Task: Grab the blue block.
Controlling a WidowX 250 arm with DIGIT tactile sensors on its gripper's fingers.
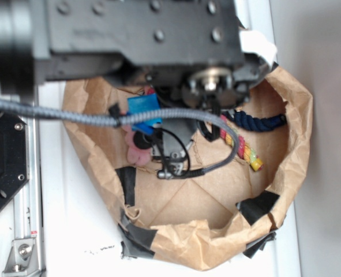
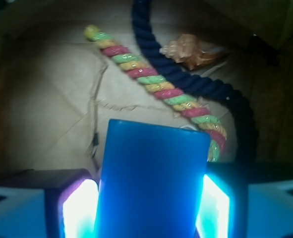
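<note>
The blue block fills the lower middle of the wrist view, standing between the two glowing pads of my gripper. Both pads lie against its sides, so the gripper is shut on it. In the exterior view the blue block shows at the upper left inside the paper bag. A grey cable and the arm partly cover it there. The gripper sits right at the block, mostly hidden by the arm's black body.
A crumpled brown paper bag with black tape patches walls everything in. Inside lie a multicoloured twisted rope, a dark navy rope, a pink plush toy and a small crumpled brown object.
</note>
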